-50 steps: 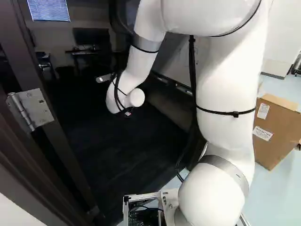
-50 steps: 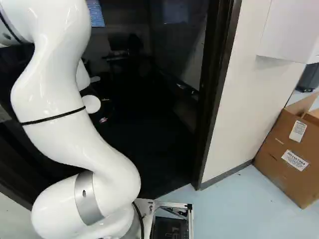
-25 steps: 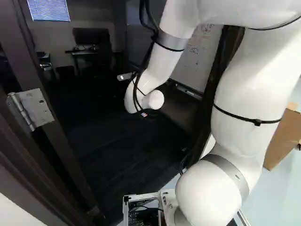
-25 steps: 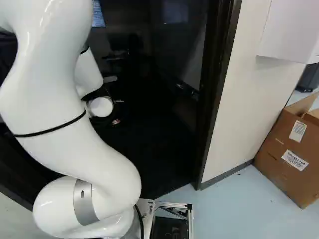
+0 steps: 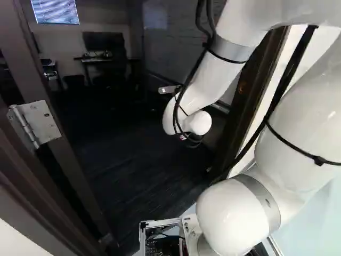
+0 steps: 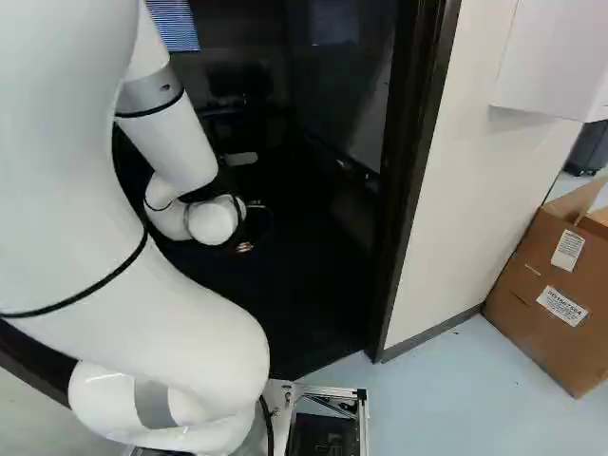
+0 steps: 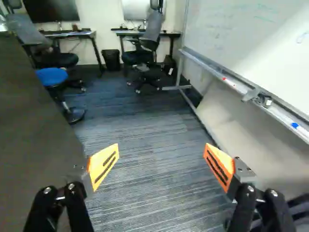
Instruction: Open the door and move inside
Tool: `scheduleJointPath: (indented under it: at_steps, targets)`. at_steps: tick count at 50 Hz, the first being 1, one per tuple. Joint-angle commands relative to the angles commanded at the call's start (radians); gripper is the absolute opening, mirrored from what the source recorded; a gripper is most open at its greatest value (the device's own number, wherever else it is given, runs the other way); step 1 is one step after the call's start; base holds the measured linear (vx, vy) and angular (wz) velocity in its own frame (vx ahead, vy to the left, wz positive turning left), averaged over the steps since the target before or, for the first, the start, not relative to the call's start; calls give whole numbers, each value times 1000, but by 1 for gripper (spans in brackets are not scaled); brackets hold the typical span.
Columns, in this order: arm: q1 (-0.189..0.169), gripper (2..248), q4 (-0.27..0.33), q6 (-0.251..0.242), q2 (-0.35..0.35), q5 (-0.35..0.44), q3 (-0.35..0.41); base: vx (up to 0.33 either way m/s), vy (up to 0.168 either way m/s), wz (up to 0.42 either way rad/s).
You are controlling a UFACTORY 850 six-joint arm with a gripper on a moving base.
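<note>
The dark door (image 5: pixel 69 154) stands open into the room at the left of the left base view, with a silver hinge (image 5: pixel 36 124) and a handle (image 5: pixel 51 76) farther in. In the wrist view the door (image 7: pixel 34 125) is a brown panel beside one finger, apart from it. My gripper (image 5: pixel 193 140) is mostly hidden against the dark room, below the white wrist in the left base view. Seen from the wrist, the gripper (image 7: pixel 161 150) is open, its orange-padded fingers wide apart over carpet and nothing between them. The doorway's other jamb (image 6: pixel 408 180) is right of the arm.
A whiteboard (image 7: pixel 241 43) with a marker tray runs along the side opposite the door. Desks, office chairs (image 7: pixel 145 43), a blue stool (image 7: pixel 52 76) and a bin (image 7: pixel 111 60) are deeper inside. Outside, a wall (image 6: pixel 465 190) and a cardboard box (image 6: pixel 551 294) stand right of the doorway.
The arm has swung rightward in both base views, its wrist shifting from nearer the door toward the opposite jamb. The base, door and room have not shifted.
</note>
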State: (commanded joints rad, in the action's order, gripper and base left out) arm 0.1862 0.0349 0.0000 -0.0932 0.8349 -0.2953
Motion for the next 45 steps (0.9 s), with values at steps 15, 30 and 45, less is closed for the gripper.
scheduleJointPath:
  at_steps: [15,30,45]
  targets:
    - [-81,247,-15,0,-81,16,91,0,0,0]
    - [-139,247,-26,0,-139,28,155,0,0,0]
    - [-174,247,-33,0,-174,35,194,0,0,0]
